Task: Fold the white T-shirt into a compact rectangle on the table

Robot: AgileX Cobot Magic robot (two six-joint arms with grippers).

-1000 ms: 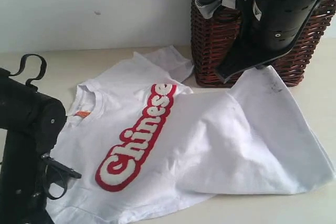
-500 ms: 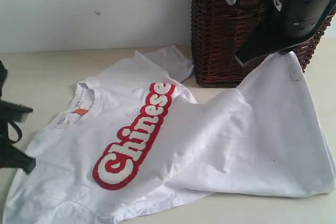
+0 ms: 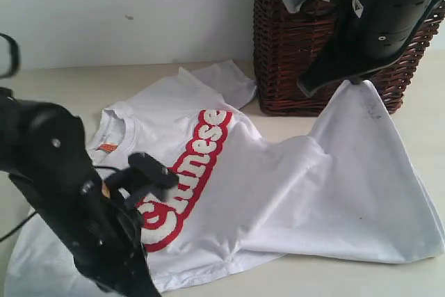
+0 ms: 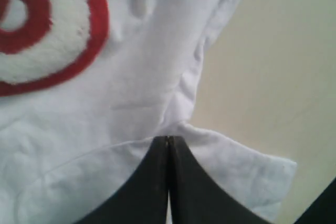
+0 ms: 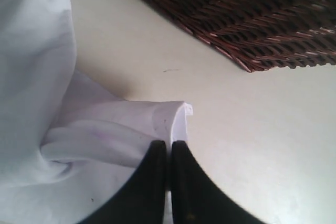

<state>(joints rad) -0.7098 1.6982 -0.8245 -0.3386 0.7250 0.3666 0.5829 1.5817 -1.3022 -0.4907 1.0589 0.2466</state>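
The right tool point(image 5: 169, 144) has its jaws pressed together on a corner of the white T-shirt point(image 3: 292, 186), with a thin strip of cloth showing between them. From that pinch the fabric hangs in a tent-like peak and spreads out onto the desk point(image 3: 55, 88) below and beside the tool. Close behind this tool stands the dark wicker basket point(image 3: 285, 60), near the raised corner but not touching it. The left tool point(image 4: 168, 141) is likewise closed tight, but empty, with a folded hem edge of the shirt below its tips. The cloth around it lies low on the desk, the red-edged fuzzy lettering point(image 3: 201, 154) begins just beyond the tips, and bare desk shows to one side of the hem. Between the two tools the rest of the shirt lies front up and rumpled. Its collar and small orange tag point(image 3: 108, 148) lie near the left arm, and one sleeve point(image 3: 226, 81) reaches toward the foot of the basket.
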